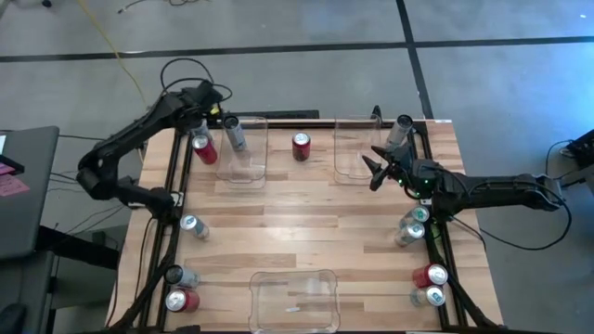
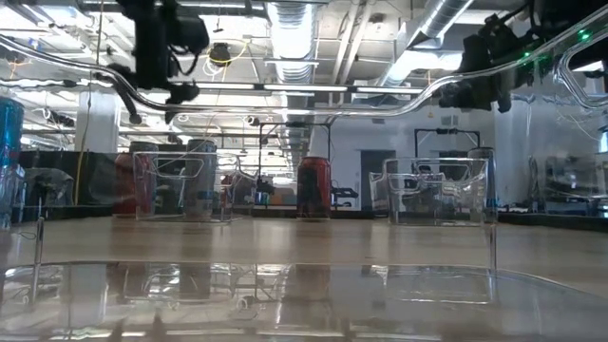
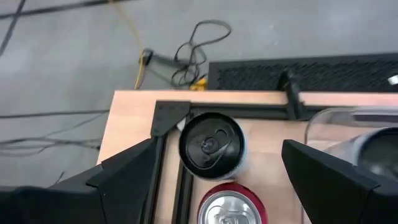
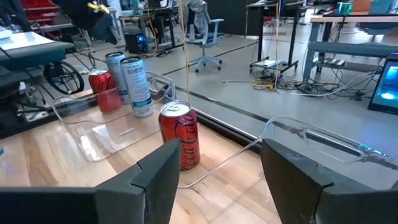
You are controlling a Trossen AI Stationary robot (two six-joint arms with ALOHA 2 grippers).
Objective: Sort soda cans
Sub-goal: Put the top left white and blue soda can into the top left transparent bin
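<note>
The left gripper [image 3: 214, 180] hangs wide open and empty over the dark can [image 3: 211, 144] at the table's far left corner, so it should drop straight down, clear of the red can [image 3: 231, 205] touching it.

- Pale wooden plank table [image 1: 306, 209]: smooth, faintly glossy (it mirrors things in the low view).
- Clear rectangular plastic bin [image 1: 293, 300]: glossy, transparent.
- Red cylindrical metal soda can [image 4: 180, 136]: shiny, silver top.
</note>
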